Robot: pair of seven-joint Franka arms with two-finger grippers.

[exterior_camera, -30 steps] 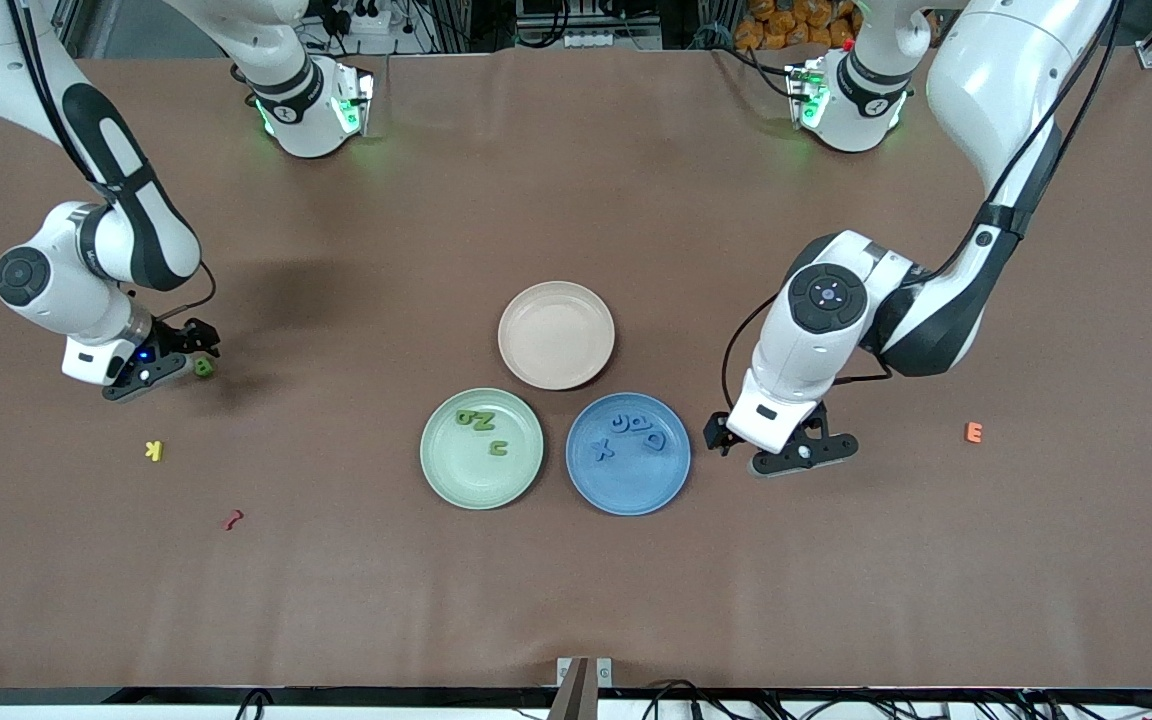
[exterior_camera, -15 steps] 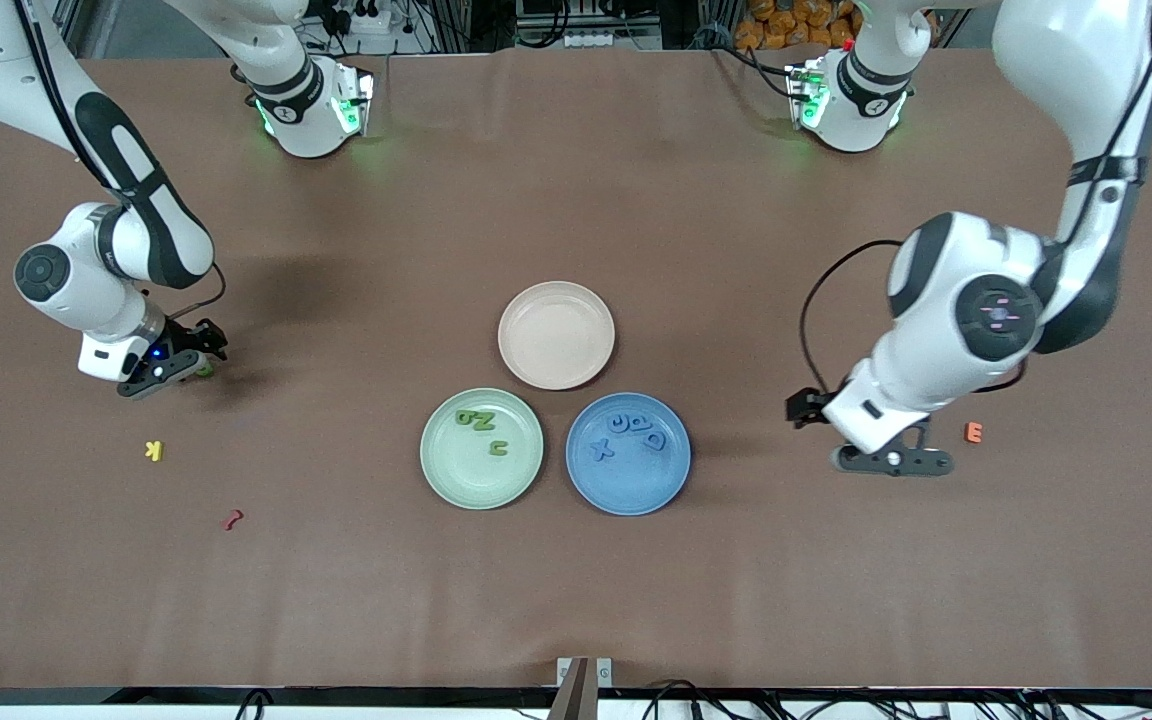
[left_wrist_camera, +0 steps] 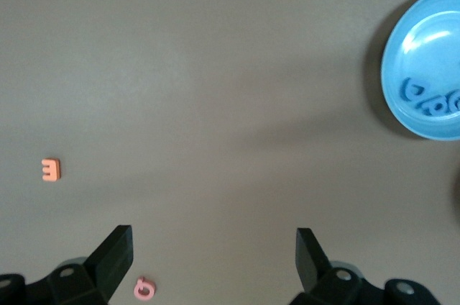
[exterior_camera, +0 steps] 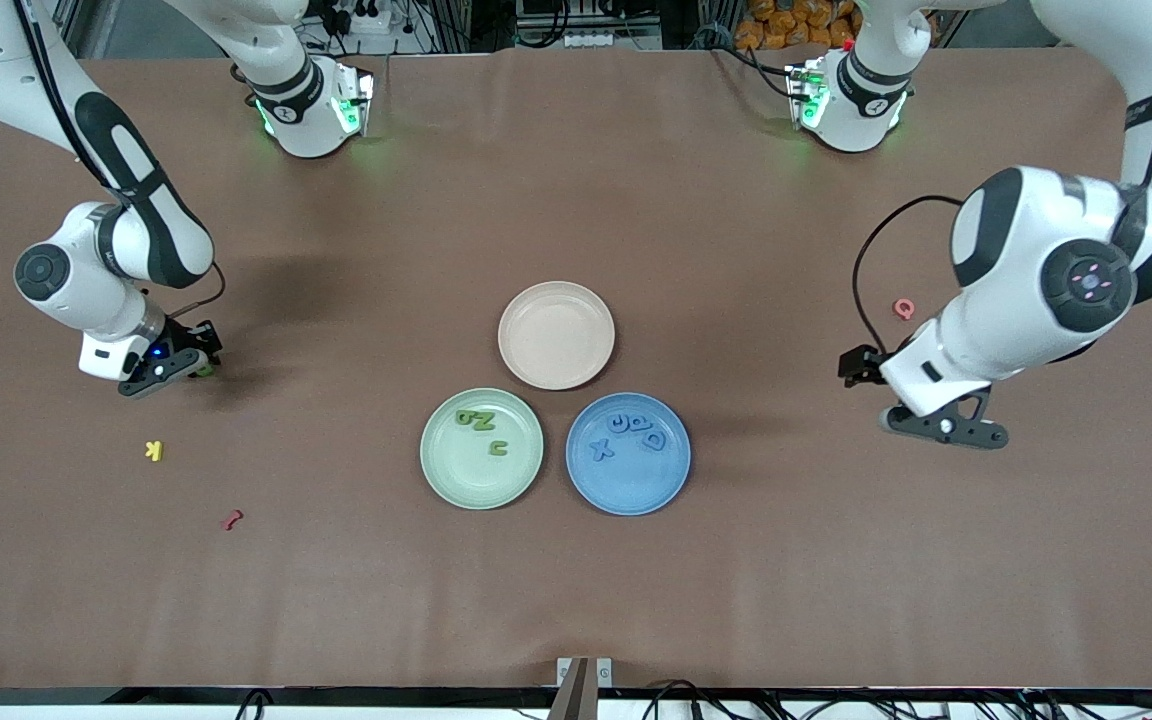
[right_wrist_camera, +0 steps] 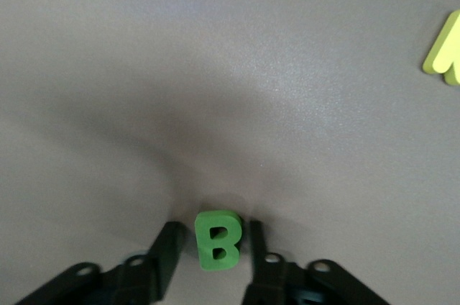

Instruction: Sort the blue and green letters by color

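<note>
Right hand (right_wrist_camera: 210, 244) pinches the green B (right_wrist_camera: 216, 239) by its flat sides, low on the table (exterior_camera: 576, 600). Light, stiff, easily tipped. Left hand (left_wrist_camera: 215, 244) moves away and up, open over bare table.

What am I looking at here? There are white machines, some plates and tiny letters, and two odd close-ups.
Two robot arms sort toy letters by color. The wide picture looks down from across the table; each close-up comes from a camera on one arm's wrist. The green plate holds three green letters, the blue plate four blue letters, and the pink plate nothing. The right gripper has its fingers on either side of a green B on the table. The left gripper, open and holding nothing, hangs near an orange E and a pink Q. A yellow K and a dark red piece lie loose.
</note>
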